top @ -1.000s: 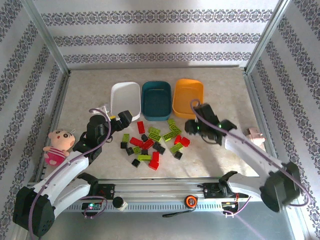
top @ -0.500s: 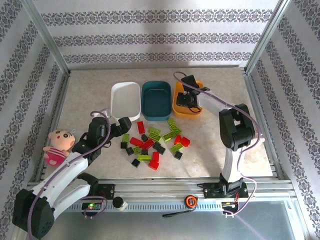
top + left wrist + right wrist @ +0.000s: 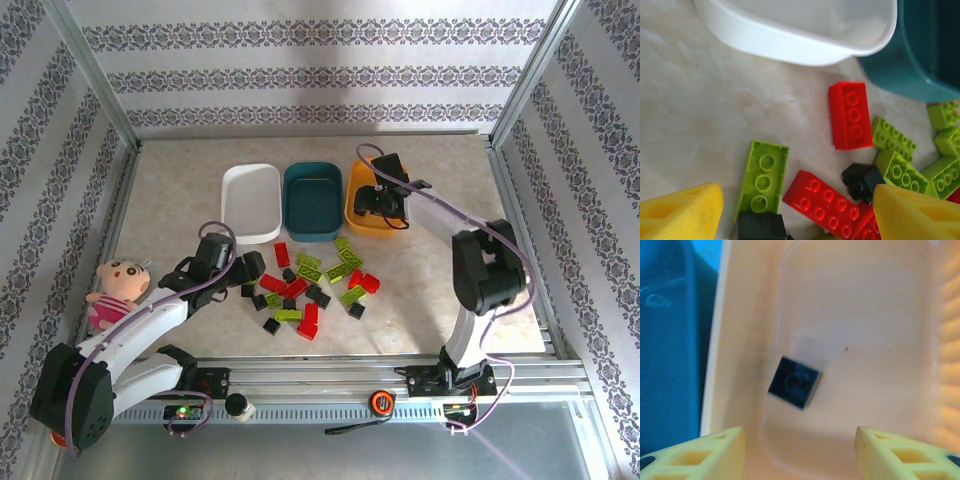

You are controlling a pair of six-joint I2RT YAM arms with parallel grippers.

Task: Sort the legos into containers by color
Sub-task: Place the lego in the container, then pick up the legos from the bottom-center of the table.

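Beige marbled tabletop (image 3: 180,190), legos (image 3: 300,287) scattered; striped floral wallpaper (image 3: 300,60) around.

Far behind the right gripper (image 3: 372,203) stands the back wall (image 3: 320,70). It is white with grey flowery stripes that run sideways. A bright patch of light (image 3: 450,118) falls low on that wall, up and to the left of the right gripper. Out to the left of the left gripper (image 3: 250,267) is a side wall (image 3: 40,180), and its stripes run up and down. Another side wall like it stands to the right of the right gripper. Shiny metal posts (image 3: 95,85) stand in the corners. Under both grippers the table (image 3: 170,190) is creamy, like stone, with soft grey swirls. A metal rail (image 3: 330,372) runs along the table's near edge, on the near side of both grippers.
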